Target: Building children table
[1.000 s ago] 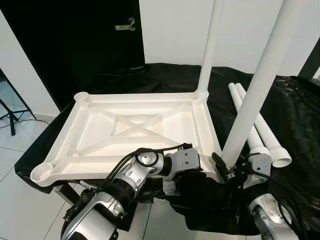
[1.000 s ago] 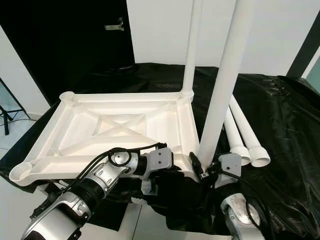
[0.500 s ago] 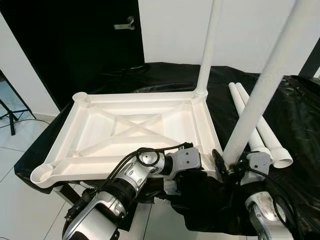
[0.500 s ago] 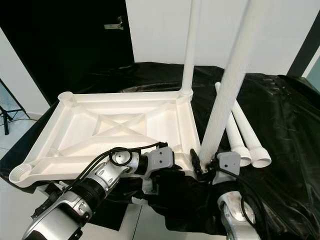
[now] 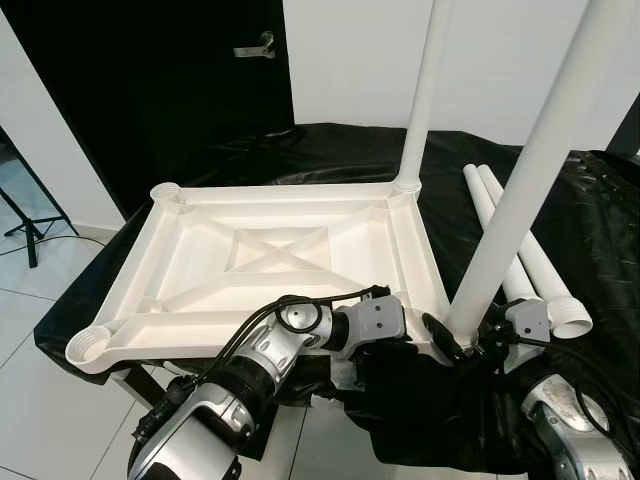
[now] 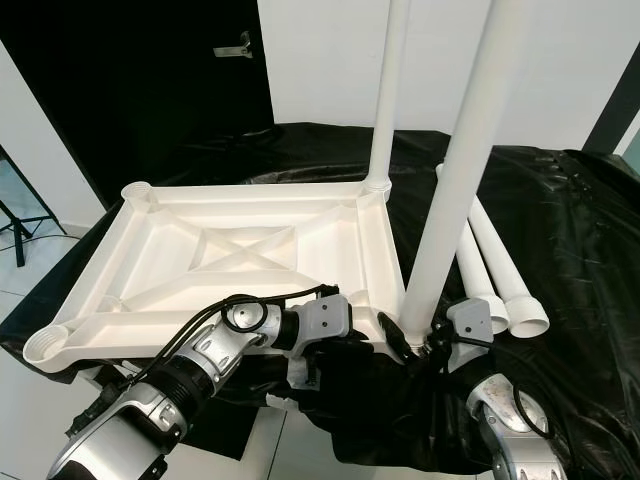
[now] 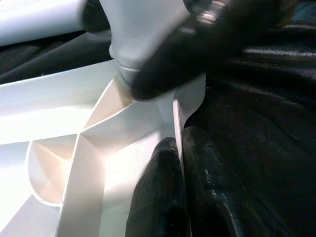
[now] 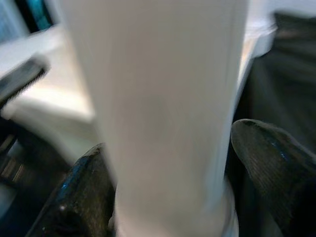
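Observation:
The white table top lies upside down on a black cloth. One white leg stands upright in its far right corner. My right gripper is shut on the base of a second leg, which leans slightly right with its lower end at the near right corner. My left gripper is shut on the table top's rim beside that corner, one finger on each side of the wall. Two loose legs lie on the cloth to the right. Empty sockets sit at the near left and far left corners.
The black cloth hangs over the front edge, and tiled floor lies to the left. A black door with a handle and a white wall stand behind. A tripod foot shows at far left.
The held leg has swayed, leaning further right and then back a little, with its base staying at the near right corner. The view shifted slightly. My left gripper keeps its hold on the rim.

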Motion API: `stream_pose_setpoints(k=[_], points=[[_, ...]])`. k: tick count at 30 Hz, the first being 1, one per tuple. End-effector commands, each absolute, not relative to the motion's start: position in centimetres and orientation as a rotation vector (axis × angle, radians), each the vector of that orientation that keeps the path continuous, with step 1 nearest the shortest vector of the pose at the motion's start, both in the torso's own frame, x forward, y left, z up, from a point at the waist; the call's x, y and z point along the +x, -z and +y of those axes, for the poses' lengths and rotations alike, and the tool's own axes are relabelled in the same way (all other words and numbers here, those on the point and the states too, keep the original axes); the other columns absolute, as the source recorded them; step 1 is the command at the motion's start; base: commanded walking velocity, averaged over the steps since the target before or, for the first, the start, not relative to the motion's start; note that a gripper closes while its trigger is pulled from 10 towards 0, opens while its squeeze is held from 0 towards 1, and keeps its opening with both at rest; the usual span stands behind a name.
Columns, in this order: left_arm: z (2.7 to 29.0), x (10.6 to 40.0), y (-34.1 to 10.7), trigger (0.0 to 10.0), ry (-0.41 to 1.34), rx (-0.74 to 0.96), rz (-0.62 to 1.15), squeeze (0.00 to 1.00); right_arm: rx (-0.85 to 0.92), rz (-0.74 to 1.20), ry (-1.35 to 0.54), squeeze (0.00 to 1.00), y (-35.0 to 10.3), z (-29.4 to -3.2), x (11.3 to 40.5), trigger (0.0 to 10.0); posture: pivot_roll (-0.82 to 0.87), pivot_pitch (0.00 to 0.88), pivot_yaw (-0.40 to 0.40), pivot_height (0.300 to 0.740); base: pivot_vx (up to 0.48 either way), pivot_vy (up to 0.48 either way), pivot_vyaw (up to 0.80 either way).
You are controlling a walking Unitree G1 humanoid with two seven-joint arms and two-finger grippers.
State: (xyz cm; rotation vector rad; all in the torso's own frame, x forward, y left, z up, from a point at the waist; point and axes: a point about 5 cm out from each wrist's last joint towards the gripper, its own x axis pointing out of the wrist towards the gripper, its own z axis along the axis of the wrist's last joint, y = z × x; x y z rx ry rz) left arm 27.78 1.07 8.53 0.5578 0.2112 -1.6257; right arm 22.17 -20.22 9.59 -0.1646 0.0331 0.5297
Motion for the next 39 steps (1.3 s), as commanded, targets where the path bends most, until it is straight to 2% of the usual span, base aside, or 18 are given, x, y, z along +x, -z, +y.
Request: stream_pose_setpoints(k=[1,2,9,17,19,26,33,38,39], points=[[3.5,25.3,-3.3,10.0,1.676,0.540,0.514,0.00,-0.156,0.068,-0.619,0.00,-9.0,-19.7,21.8,7.5,0.15,0.000,-0.015,0.740,0.000,0.000,0.00],[3.5,25.4,-3.3,10.0,1.675,0.539,0.515,0.00,-0.166,0.065,-0.635,0.00,-9.1,-19.8,22.0,0.0,0.15,0.000,-0.015,0.740,0.000,0.000,0.00],[3.8,25.3,-3.2,10.0,1.675,0.541,0.521,0.00,-0.224,0.047,-0.642,0.00,-9.5,-20.4,22.8,0.0,0.15,0.000,-0.006,0.740,0.000,0.000,0.00],[3.8,25.3,-3.3,10.0,1.677,0.545,0.521,0.00,-0.209,0.075,-0.639,0.00,-9.0,-20.6,22.6,0.0,0.15,0.000,-0.002,0.740,0.000,0.000,0.00],[3.8,25.4,-3.3,10.0,1.678,0.552,0.520,0.00,-0.192,0.081,-0.373,0.00,-7.8,-20.4,21.6,0.0,0.16,0.000,-0.010,0.740,0.000,0.000,0.00],[4.1,25.4,-3.3,10.0,1.663,0.546,0.520,0.00,-0.134,0.078,-0.068,0.00,-7.1,-20.9,19.6,0.0,0.16,0.000,-0.017,0.740,0.000,0.000,0.00],[3.9,25.2,-3.1,10.0,1.673,0.546,0.524,0.00,-0.121,0.030,0.052,0.00,-7.5,-21.1,19.6,0.0,0.15,0.000,-0.016,0.740,0.000,0.000,0.00],[3.5,25.3,-3.3,10.0,1.674,0.545,0.514,0.00,-0.128,0.031,0.039,0.00,-7.6,-21.0,19.8,0.0,0.15,0.000,-0.022,0.740,0.000,0.000,0.00],[3.4,25.4,-3.4,10.0,1.673,0.544,0.510,0.00,-0.124,0.030,0.008,0.00,-7.6,-20.8,20.0,8.0,0.15,0.000,-0.023,0.740,0.000,0.000,0.00]])
